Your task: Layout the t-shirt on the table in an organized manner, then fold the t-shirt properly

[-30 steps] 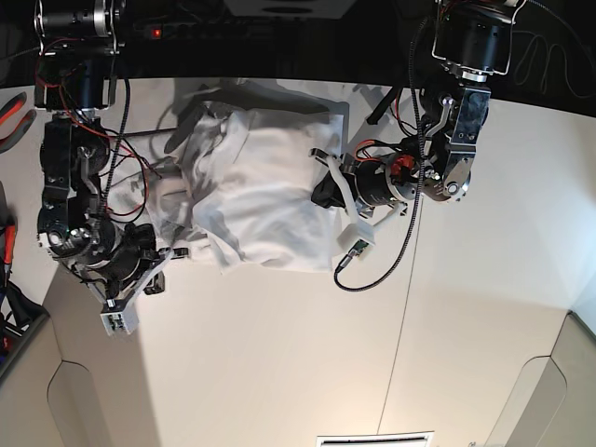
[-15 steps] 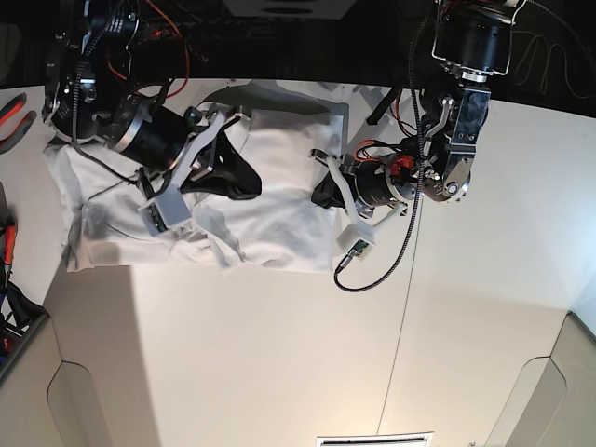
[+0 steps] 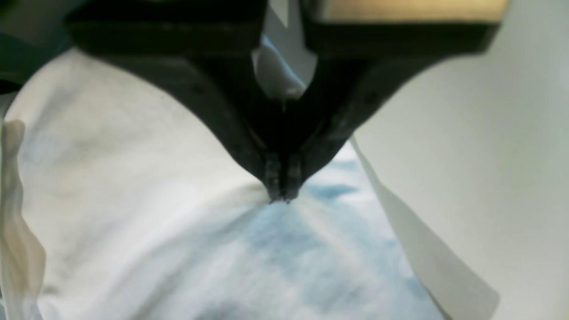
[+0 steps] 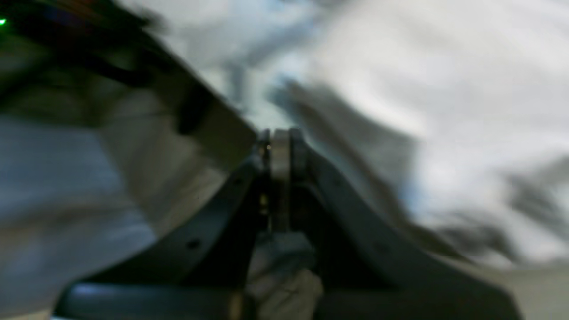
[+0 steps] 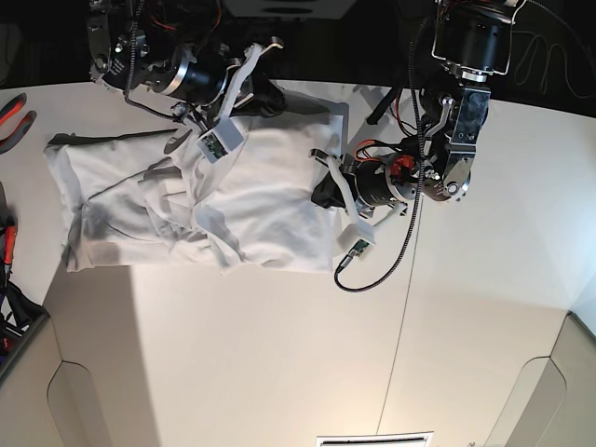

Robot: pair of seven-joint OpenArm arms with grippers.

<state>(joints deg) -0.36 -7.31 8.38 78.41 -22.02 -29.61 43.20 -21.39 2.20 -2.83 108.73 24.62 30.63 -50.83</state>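
white table (image 5: 279,354), wrinkled t-shirt (image 5: 270,205) on it

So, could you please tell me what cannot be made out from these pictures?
- Right wrist view: motion blur smears the t-shirt; the right fingers are shut on nothing.
- Left wrist view: the left fingers hide the pinched spot.
- Base view: the arms cover the shirt's far edge; the table is cut off.
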